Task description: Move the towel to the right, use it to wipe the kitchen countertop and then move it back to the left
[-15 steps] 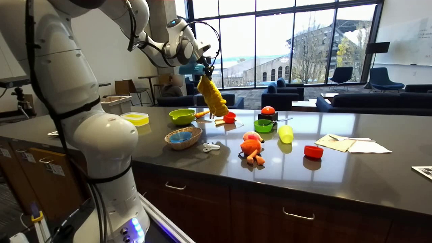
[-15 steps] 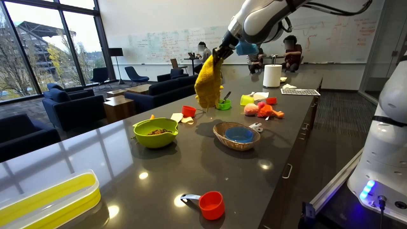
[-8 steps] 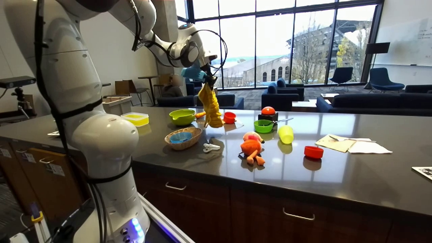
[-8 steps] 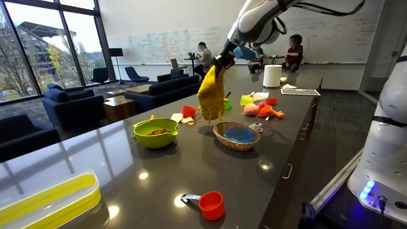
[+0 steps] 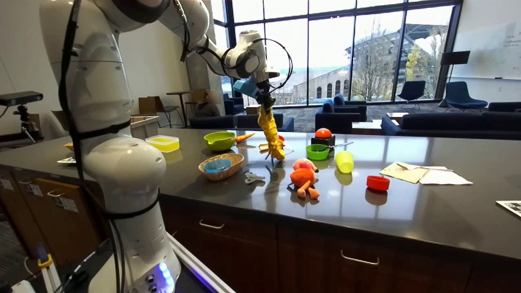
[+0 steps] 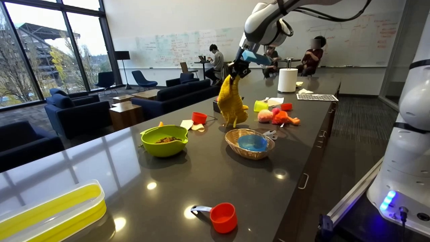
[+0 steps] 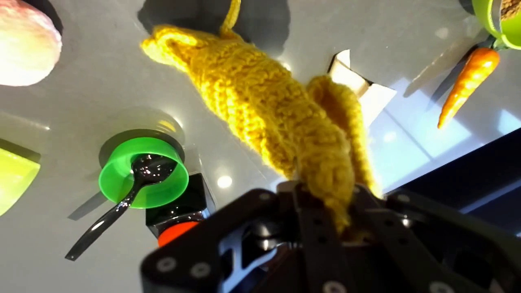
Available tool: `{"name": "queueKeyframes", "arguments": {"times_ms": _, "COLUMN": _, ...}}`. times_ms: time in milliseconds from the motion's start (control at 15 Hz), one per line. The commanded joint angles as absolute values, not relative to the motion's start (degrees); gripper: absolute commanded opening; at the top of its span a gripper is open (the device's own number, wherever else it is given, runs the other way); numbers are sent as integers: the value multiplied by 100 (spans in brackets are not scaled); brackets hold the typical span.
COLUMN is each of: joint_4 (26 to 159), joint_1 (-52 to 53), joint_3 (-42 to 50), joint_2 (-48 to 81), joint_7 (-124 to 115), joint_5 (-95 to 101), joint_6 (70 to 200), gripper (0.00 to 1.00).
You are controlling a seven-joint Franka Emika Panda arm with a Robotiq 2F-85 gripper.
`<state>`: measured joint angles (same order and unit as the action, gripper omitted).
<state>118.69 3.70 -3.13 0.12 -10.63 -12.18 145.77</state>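
Black fingers (image 7: 319, 244) pinch the yellow towel (image 5: 270, 132) by one end, probably so the loose length can sweep the tabletop (image 5: 346, 207). From where I stand, it dangles between a wicker basket (image 5: 222, 176), left, and a plush toy (image 5: 303, 177), right.

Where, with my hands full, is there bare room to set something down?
The countertop looks bare between the lime bowl, wicker basket and yellow container; also between papers, patterned board and drawer-side edge. It's crowded beside the hanging towel, around plush toy, yellow cup and green cup.
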Motion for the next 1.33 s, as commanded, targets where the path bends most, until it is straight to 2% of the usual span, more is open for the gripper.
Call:
{"name": "queueKeyframes", "arguments": {"times_ms": 0, "joint_4": 11522, "joint_1": 340, "joint_3": -307, "joint_2": 317, "joint_7": -1315, "joint_5": -1254, "joint_6": 14349, "gripper": 2}}
{"name": "queueKeyframes", "arguments": {"times_ms": 667, "joint_4": 10859, "joint_1": 482, "joint_3": -367, "joint_2": 1521, "joint_7": -1651, "joint_5": -1192, "joint_6": 13542, "gripper": 2}}
{"name": "queueKeyframes", "arguments": {"times_ms": 867, "joint_4": 10475, "joint_1": 401, "joint_3": -554, "joint_2": 1898, "joint_7": -1147, "joint_5": -1628, "joint_6": 12861, "gripper": 2}}
{"name": "queueKeyframes", "arguments": {"times_ms": 1267, "joint_4": 9612, "joint_1": 469, "joint_3": -489, "joint_2": 2707, "joint_7": -1645, "joint_5": -1662, "joint_6": 12013, "gripper": 2}}
